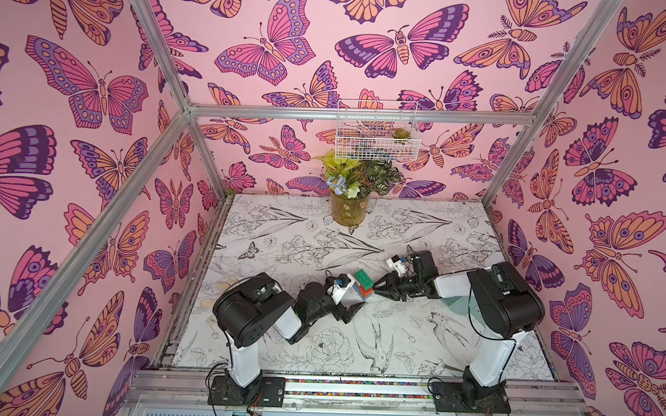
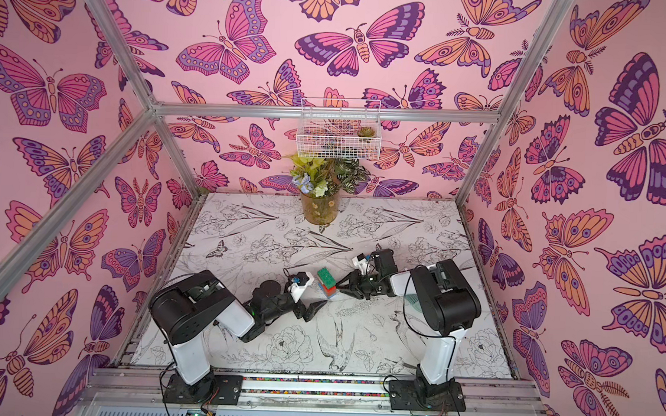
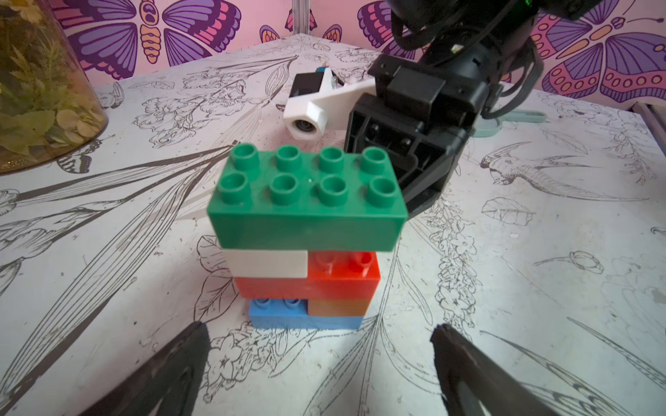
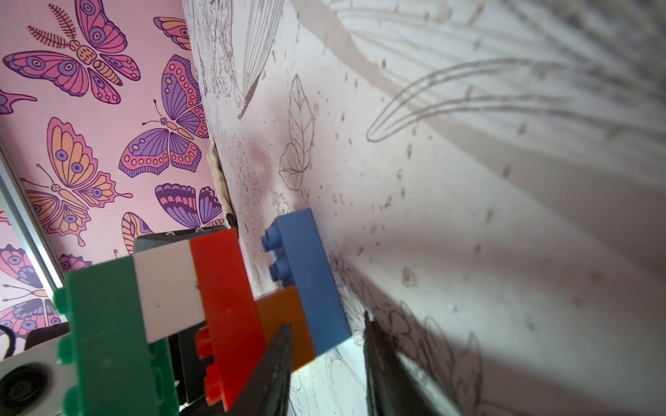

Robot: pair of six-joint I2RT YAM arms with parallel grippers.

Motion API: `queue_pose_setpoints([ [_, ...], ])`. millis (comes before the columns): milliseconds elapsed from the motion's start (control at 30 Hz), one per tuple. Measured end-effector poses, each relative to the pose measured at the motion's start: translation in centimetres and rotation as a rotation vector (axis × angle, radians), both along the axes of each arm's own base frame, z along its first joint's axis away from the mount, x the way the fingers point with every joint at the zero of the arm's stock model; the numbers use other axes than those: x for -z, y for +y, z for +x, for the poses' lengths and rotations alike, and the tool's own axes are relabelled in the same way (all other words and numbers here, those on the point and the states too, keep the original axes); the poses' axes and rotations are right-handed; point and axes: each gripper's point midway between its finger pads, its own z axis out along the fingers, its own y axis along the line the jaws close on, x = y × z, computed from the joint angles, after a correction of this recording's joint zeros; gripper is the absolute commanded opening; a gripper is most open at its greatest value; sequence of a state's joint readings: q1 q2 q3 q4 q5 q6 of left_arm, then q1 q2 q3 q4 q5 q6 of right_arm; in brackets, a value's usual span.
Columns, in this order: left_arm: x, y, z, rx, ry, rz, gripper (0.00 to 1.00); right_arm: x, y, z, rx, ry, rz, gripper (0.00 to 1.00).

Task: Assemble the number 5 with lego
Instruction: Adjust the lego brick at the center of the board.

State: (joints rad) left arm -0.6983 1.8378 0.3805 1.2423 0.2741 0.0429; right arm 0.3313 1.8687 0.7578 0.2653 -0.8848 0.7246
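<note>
Materials and finish.
Green brick (image 3: pixel 306 201), white brick (image 3: pixel 266 264), red brick (image 3: pixel 306 287), orange brick (image 3: pixel 338 307) and blue brick (image 3: pixel 277 320) are noted as moulded plastic, smooth and semi-glossy. The table (image 3: pixel 504 306) is covered by a matt printed sheet, scuffed and speckled. Fingers (image 3: pixel 169 371) of the left gripper (image 3: pixel 319 327) are seen as matt black, roughened at the tips. Frame bars (image 1: pixel 366 114) appear as brushed metal, the basket (image 1: pixel 376 148) as white-coated wire, the vase (image 1: pixel 349 211) as tinted glass.

You have the number 5 (image 3: pixel 310 273) standing upright on the table (image 3: pixel 504 288), all in studded plastic: a green oblong brick (image 3: pixel 306 201) on top, a white square brick (image 3: pixel 266 263) under one end, a red oblong brick (image 3: pixel 306 288), an orange-brown square brick (image 3: pixel 338 307) under the other end, and a blue oblong brick (image 3: pixel 281 318) lowest.
</note>
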Motion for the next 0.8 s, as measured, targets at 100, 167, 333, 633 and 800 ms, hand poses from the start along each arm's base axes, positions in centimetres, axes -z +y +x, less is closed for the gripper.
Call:
queue_pose_setpoints([
  [100, -0.3, -0.4, 0.3, 0.007, -0.011, -0.012, 0.98, 0.0, -0.3, 0.0, 0.003, 0.004, -0.007, 0.36],
  [167, -0.3, -0.7, 0.6, 0.009, -0.013, -0.016, 0.97, 0.0, -0.4, 0.0, 0.003, 0.003, -0.009, 0.36],
  [333, -0.2, -1.2, 1.3, 0.009, -0.016, -0.023, 0.93, 0.0, -0.6, -0.2, 0.001, 0.01, -0.015, 0.36],
  [633, 0.4, -1.7, 1.8, 0.01, -0.003, -0.021, 0.89, -0.3, -1.3, -0.3, 0.007, 0.01, -0.023, 0.35],
  [800, 0.4, -1.8, 2.0, 0.009, -0.002, -0.023, 0.87, -0.1, -1.4, -0.5, 0.007, 0.017, -0.027, 0.36],
])
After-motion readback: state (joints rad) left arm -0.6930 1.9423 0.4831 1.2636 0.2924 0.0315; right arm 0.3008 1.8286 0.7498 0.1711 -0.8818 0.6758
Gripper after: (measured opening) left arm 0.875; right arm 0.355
